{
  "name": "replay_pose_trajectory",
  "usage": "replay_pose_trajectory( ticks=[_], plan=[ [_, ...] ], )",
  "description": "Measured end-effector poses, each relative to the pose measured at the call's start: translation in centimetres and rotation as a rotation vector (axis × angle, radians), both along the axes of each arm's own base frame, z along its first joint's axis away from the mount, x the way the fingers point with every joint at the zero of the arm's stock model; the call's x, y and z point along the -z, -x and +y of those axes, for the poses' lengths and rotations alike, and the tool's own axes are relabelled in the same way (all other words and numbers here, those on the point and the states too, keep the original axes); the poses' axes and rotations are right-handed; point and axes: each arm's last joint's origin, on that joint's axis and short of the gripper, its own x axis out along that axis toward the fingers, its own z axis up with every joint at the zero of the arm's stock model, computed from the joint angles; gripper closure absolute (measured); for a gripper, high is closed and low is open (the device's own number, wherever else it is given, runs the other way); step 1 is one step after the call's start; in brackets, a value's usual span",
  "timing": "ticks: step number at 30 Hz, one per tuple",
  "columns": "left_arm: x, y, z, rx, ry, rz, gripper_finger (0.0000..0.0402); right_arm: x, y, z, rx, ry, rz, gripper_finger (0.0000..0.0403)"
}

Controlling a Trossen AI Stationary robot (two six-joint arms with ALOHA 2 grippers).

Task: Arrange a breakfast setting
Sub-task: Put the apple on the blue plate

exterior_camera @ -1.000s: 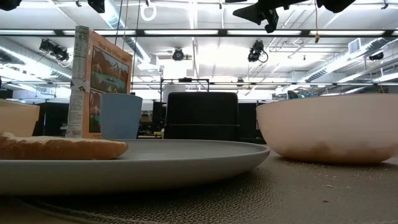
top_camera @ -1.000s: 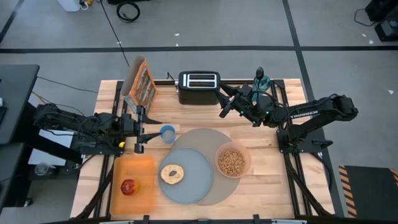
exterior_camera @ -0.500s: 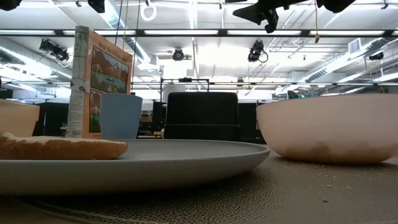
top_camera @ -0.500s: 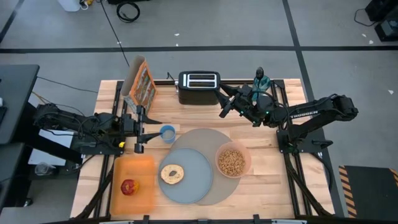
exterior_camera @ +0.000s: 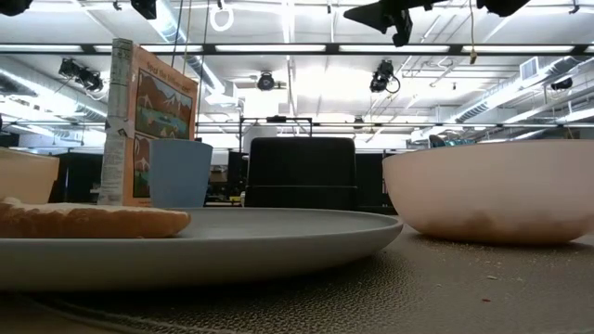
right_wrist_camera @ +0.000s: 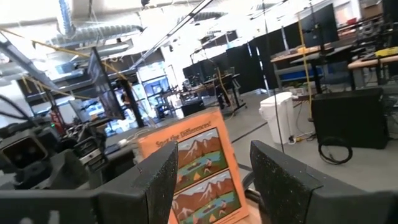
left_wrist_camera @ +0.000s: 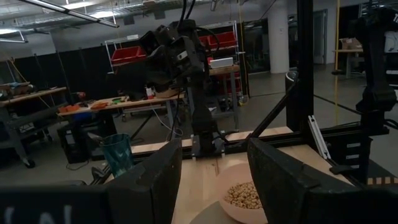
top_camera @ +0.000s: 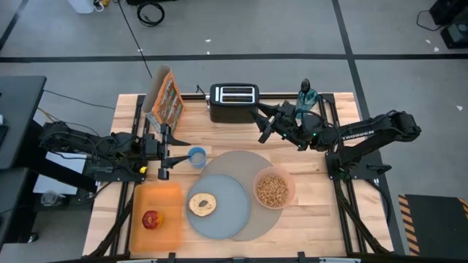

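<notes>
Red apple (top_camera: 151,219) is sitting on the orange board (top_camera: 170,197); I judge it smooth, firm, best gripped across its middle. I am holding left gripper (top_camera: 165,150) and right gripper (top_camera: 264,126) fingers open, empty.

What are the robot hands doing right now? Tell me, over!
Left gripper open, empty. Right gripper open, empty, near toaster. Bagel on plate. Apple off the mat.

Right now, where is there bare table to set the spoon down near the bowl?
I see no spoon in these views. Bare wood lies right of the pink bowl, toward the table's right edge, and behind the grey mat up to the toaster. It is crowded on the left: blue cup, left gripper, orange board with the apple.
</notes>
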Motion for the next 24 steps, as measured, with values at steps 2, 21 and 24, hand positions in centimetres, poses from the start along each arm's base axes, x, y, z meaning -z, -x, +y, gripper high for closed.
replay_pose_trajectory(
  ticks=[2, 21, 24],
  plan=[
    [0.0, 0.0, 0.0, 0.0, 0.0, 0.0, 0.0209, 0.1, 0.0, 0.3, -0.011, 0.001, 0.006, 0.0195],
    [-0.2, 0.0, 0.0, 0.0, 0.005, -0.018, 0.0209, 0.3, 0.0, 2.1, -0.064, -0.008, 0.026, 0.0195],
    [-0.2, 0.0, 0.0, 0.0, 0.005, -0.017, 0.0209, 0.3, 0.0, 2.1, -0.063, -0.008, 0.026, 0.0195]
  ],
)
